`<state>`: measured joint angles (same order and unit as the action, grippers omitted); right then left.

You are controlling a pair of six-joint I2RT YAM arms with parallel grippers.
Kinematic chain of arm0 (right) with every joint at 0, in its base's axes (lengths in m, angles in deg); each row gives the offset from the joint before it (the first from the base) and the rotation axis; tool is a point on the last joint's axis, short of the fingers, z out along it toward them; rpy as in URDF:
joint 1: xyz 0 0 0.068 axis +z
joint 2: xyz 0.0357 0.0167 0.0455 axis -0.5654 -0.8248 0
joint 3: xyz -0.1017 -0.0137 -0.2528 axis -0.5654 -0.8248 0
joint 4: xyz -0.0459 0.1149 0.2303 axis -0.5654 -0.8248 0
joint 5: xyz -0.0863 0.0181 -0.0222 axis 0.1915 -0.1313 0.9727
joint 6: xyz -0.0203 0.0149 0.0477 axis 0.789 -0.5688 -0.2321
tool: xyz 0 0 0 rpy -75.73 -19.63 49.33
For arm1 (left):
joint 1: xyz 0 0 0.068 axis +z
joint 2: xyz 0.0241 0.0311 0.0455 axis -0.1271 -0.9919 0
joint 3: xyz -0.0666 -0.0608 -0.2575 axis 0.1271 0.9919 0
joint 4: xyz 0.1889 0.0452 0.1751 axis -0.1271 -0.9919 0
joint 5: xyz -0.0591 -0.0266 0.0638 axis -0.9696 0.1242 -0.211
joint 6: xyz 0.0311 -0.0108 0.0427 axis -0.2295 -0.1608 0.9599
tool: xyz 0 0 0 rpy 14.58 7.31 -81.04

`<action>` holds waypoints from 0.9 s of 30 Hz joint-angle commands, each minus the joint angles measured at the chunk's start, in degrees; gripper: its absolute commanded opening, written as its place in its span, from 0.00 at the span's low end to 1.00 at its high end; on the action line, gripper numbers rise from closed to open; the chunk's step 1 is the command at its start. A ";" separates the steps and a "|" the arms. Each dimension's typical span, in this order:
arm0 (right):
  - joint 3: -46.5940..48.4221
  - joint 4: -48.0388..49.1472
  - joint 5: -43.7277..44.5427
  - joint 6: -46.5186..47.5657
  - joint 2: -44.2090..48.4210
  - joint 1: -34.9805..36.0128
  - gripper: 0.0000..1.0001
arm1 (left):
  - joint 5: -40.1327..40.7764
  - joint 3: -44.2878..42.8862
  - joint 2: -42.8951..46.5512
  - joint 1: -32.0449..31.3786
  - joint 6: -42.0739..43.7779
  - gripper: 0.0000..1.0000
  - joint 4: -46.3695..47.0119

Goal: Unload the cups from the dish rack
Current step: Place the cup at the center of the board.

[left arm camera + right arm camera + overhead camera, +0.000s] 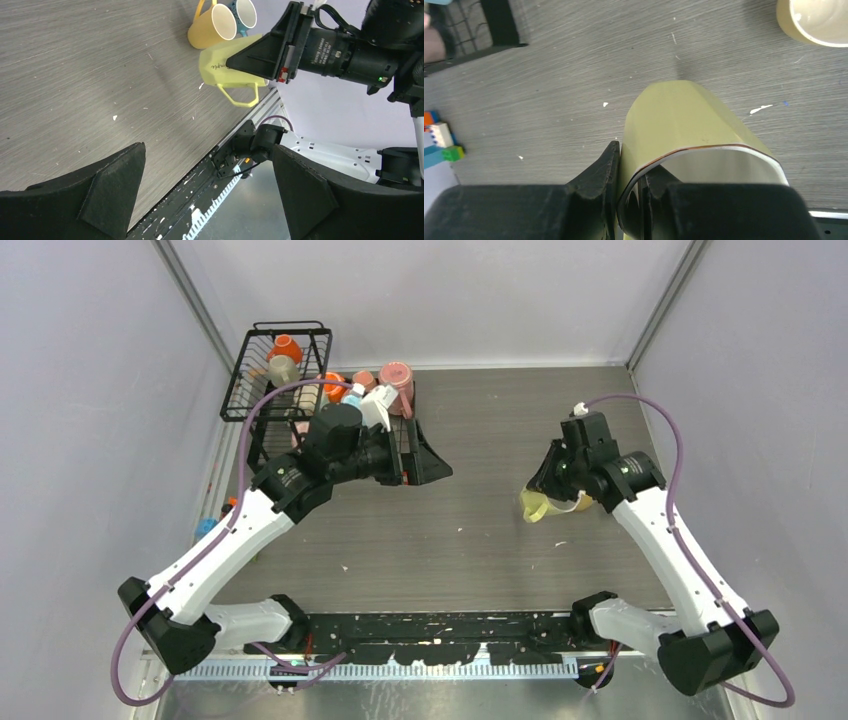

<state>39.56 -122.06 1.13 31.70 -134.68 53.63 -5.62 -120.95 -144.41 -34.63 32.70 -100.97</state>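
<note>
My right gripper is shut on the rim of a pale yellow mug, one finger inside and one outside, holding it tilted well above the table. The left wrist view shows that mug beside a yellow mug and a light blue mug standing on the table. The black dish rack at the far left holds orange, beige, pink and white mugs. My left gripper is open and empty at the rack's right end.
A beige mug stands on the table ahead of my right gripper. Small toy bricks lie at the table's left edge near the rack's corner. Grey walls close in both sides. A black rail runs along the near edge.
</note>
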 commanded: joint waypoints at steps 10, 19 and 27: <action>3.13 6.34 6.28 2.72 -12.23 0.44 0.01 | -0.45 0.91 3.23 -0.16 2.52 1.00 -1.35; 7.89 7.71 7.29 5.31 -22.97 -0.11 0.01 | -0.69 1.05 3.11 -0.17 3.56 1.00 -1.91; 11.26 6.47 9.24 7.19 -29.60 -1.10 0.01 | -1.18 0.79 2.47 -0.17 4.39 1.00 -2.11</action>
<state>47.06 -116.42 7.41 36.94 -163.75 53.29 -5.83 -119.88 -142.46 -34.63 35.45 -103.22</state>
